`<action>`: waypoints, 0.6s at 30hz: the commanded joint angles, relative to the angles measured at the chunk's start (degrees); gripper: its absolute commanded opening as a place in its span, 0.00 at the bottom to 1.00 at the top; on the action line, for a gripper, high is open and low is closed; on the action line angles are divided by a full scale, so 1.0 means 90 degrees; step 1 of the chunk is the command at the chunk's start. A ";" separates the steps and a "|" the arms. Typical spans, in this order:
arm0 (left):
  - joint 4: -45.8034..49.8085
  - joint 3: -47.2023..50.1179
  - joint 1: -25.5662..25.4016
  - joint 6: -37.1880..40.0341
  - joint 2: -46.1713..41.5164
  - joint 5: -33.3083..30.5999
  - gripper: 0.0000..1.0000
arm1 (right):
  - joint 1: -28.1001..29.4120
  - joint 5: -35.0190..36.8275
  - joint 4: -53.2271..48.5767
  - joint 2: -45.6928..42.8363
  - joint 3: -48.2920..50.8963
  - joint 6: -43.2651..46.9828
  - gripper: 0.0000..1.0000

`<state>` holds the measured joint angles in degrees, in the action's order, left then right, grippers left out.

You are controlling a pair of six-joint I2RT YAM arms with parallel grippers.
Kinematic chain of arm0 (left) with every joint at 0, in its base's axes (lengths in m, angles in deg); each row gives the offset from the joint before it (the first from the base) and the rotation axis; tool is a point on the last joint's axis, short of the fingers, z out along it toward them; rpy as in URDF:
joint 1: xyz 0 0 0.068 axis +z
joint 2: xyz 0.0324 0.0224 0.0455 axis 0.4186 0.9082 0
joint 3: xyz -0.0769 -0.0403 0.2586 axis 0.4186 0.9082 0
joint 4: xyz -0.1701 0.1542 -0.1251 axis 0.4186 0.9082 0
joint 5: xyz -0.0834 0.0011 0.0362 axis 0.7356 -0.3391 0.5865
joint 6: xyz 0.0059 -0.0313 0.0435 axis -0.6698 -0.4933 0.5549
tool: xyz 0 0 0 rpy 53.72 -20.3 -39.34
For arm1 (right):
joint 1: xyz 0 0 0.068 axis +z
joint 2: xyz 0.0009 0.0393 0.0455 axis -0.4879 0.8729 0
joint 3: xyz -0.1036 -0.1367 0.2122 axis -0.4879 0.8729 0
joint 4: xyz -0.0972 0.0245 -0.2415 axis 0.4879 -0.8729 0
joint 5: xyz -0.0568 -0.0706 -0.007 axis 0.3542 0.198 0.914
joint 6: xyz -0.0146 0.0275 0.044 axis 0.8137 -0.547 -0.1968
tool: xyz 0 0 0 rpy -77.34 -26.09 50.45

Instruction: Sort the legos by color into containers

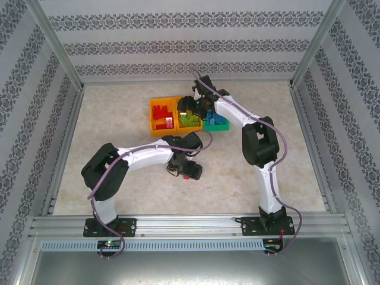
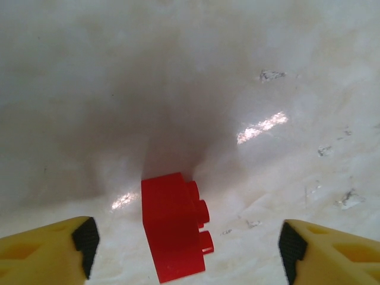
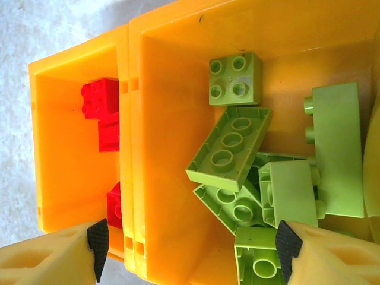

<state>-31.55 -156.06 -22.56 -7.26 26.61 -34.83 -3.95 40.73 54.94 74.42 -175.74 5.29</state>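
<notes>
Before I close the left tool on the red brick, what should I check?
1. Red brick sits between the left tool fingers: ok.
2. Left tool open, touching nothing: ok.
3. Brick pose: on its side on the table, studs toward one finger; whether the grip will hold: cannot tell.
4. Right tool open, empty, above the green-brick bin: ok.
5. Red bin has bare floor for another brick: ok.
</notes>
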 commanded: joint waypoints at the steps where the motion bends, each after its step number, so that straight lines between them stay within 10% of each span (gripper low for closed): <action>1: 0.0369 -0.0210 -0.0066 -0.0155 0.0148 -0.0095 0.72 | -0.0032 -0.0129 0.0083 -0.0477 0.0207 -0.0062 0.77; 18: 0.1078 -0.0746 -0.0037 0.0290 0.0475 -0.0659 0.27 | -0.0251 0.0087 0.0280 -0.1812 0.1238 0.0076 0.77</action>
<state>-26.32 -160.47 -22.54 -6.74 30.63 -37.85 -5.48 40.58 56.71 61.79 -166.19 5.18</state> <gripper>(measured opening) 0.283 0.769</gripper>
